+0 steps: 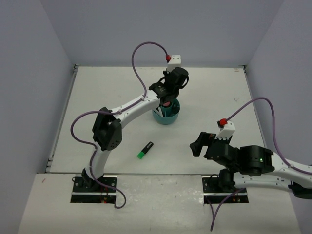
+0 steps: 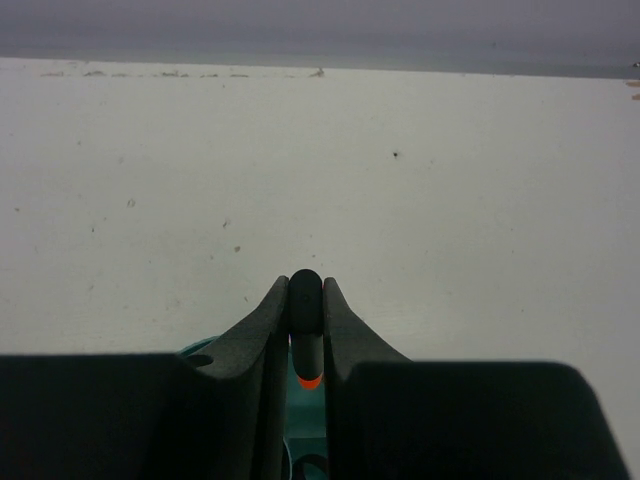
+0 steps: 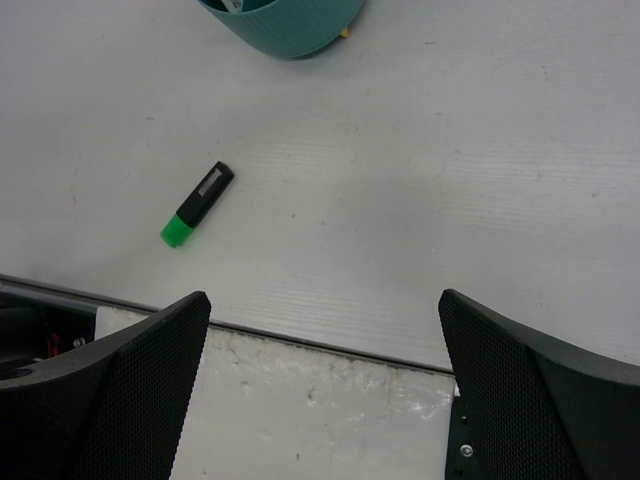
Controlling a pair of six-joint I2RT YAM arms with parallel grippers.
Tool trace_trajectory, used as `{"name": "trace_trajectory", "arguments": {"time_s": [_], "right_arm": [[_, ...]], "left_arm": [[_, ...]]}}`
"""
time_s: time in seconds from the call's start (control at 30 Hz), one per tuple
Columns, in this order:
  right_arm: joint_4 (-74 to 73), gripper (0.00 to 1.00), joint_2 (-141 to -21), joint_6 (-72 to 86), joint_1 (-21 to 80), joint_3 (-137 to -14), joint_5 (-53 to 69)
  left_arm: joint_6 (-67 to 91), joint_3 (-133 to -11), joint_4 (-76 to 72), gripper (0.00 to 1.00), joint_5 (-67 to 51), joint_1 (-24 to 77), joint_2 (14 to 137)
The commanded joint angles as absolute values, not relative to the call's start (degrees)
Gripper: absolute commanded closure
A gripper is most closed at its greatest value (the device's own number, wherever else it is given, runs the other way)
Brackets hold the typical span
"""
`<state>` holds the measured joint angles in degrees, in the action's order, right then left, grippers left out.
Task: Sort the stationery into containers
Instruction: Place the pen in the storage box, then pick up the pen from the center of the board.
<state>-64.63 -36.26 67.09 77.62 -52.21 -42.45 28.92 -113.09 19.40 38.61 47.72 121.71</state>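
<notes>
The teal round organizer [image 1: 166, 115] stands mid-table, and my left gripper [image 1: 168, 93] hangs right over it. In the left wrist view that gripper [image 2: 305, 287] is shut on a black-bodied highlighter with an orange end [image 2: 306, 335], held upright, with the organizer's teal inside [image 2: 305, 420] showing below it. A black-bodied highlighter [image 1: 145, 150] with a green end lies flat on the table in front of the organizer. It also shows in the right wrist view, the green-ended highlighter [image 3: 196, 206] up and left of my right gripper [image 3: 322, 298], which is open and holds nothing. The organizer's wall [image 3: 290, 25] is at the top edge.
The table's near edge and a metal strip [image 3: 320, 345] run just under my right gripper [image 1: 199, 145]. White walls close in the table at the left, back and right. Purple cables loop above both arms.
</notes>
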Motion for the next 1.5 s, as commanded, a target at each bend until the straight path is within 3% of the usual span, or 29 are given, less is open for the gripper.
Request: {"name": "trace_trajectory", "arguments": {"time_s": [0.0,0.37,0.57,0.83,0.9,0.97,1.0,1.17,1.4,1.47], "right_arm": [[-62.30,0.01,-34.92,67.91,77.87,-50.86,-43.42],[-60.85,0.01,-35.98,66.46,77.87,-50.98,-42.96],[-59.38,0.01,-37.08,64.98,77.87,-51.06,-42.82],[-55.90,0.01,-37.94,62.89,77.84,-49.60,-42.45],[-51.13,0.01,-38.07,59.86,77.78,-48.66,-41.59],[-43.15,0.01,-39.34,54.02,77.78,-46.95,-37.00],[-41.37,0.01,-40.39,52.94,77.78,-47.07,-35.65],[-37.73,0.01,-57.61,54.15,77.78,-53.61,-32.52],[-49.79,0.01,-94.02,71.01,77.82,-77.47,-33.72],[-47.96,0.02,-98.66,71.97,77.87,-81.56,-30.21]], "left_arm": [[29.99,-108.23,14.51,1.00,40.51,47.46,118.93],[33.49,-100.33,12.48,1.00,37.35,47.46,116.74],[33.65,-99.77,12.57,0.58,35.31,47.46,115.25],[33.60,-99.66,13.51,0.38,32.98,48.17,107.88],[33.48,-99.30,13.89,0.28,32.78,48.52,105.29],[32.73,-97.88,14.58,0.09,32.36,48.95,99.16],[32.30,-97.24,15.26,0.04,32.13,48.96,95.67],[32.73,-88.74,21.82,0.00,33.99,48.96,79.41],[36.81,-71.71,31.36,0.00,39.93,48.83,53.78],[38.13,-69.33,36.10,0.00,40.47,48.78,48.41]]}}
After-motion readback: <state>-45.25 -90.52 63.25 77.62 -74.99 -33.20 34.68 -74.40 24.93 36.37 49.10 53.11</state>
